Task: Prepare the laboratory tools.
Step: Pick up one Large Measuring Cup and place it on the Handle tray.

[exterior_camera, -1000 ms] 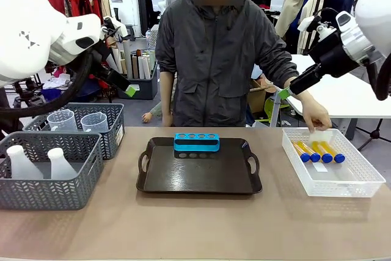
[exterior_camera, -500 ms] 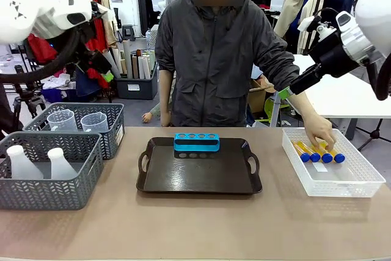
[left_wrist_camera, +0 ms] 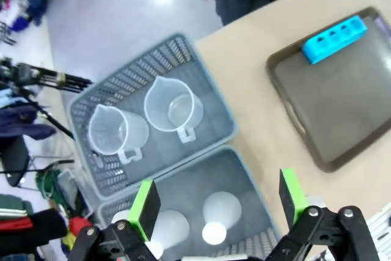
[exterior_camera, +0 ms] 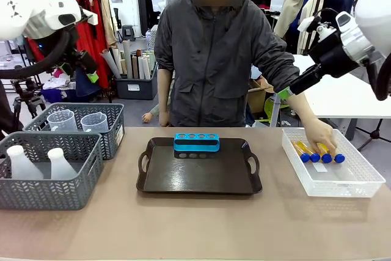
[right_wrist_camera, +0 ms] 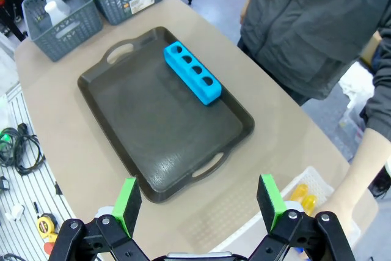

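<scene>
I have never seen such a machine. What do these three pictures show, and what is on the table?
Two white robot arms share a table with a person. The wide picture looks across the table from the robot's side. The other two come from cameras on the wrists, looking down past the open, empty left pincer and right pincer. On the table are a dark tray with a blue rack, grey baskets holding two measuring cups and two white flasks, and a white basket with four yellow tubes, where the person's hand reaches.
</scene>
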Motion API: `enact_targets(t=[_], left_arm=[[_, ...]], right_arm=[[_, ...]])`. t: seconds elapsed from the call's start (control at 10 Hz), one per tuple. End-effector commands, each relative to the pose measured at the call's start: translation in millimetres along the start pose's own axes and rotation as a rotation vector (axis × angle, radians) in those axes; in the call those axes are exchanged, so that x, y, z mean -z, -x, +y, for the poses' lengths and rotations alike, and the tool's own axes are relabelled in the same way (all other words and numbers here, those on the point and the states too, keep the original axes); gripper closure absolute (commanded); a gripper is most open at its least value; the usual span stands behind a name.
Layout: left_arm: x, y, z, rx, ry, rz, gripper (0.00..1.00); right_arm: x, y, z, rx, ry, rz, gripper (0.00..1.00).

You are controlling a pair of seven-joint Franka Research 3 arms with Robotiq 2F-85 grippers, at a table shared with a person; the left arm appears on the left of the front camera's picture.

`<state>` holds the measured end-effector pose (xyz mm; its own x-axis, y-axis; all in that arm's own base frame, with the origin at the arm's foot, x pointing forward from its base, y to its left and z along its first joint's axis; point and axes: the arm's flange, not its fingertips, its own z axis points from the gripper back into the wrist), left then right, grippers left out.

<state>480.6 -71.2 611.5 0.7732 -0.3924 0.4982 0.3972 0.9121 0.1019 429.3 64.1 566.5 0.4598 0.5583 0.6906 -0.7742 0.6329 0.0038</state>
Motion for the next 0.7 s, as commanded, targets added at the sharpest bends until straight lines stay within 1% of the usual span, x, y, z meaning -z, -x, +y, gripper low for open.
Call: enact_targets(t=[0.0,0.1,0.2,0.6], left_arm=[[4.3,-4.3,8.6,-0.052,-0.023,0.022,0.0],[3.7,-6.6,9.0,-0.02,-0.001,0.007,0.0],[5.8,0.9,6.9,-0.02,-0.003,0.011,0.0],[5.8,0.9,6.9,-0.02,-0.003,0.011,0.0]], right_arm=[[-0.2,-0.6,-1.7,0.003,-0.019,-0.019,0.0],[-0.2,-0.6,-1.7,0.003,-0.019,-0.019,0.0],[-0.2,-0.6,-1.7,0.003,-0.019,-0.019,0.0],[-0.2,-0.6,-1.7,0.003,-0.019,-0.019,0.0]])
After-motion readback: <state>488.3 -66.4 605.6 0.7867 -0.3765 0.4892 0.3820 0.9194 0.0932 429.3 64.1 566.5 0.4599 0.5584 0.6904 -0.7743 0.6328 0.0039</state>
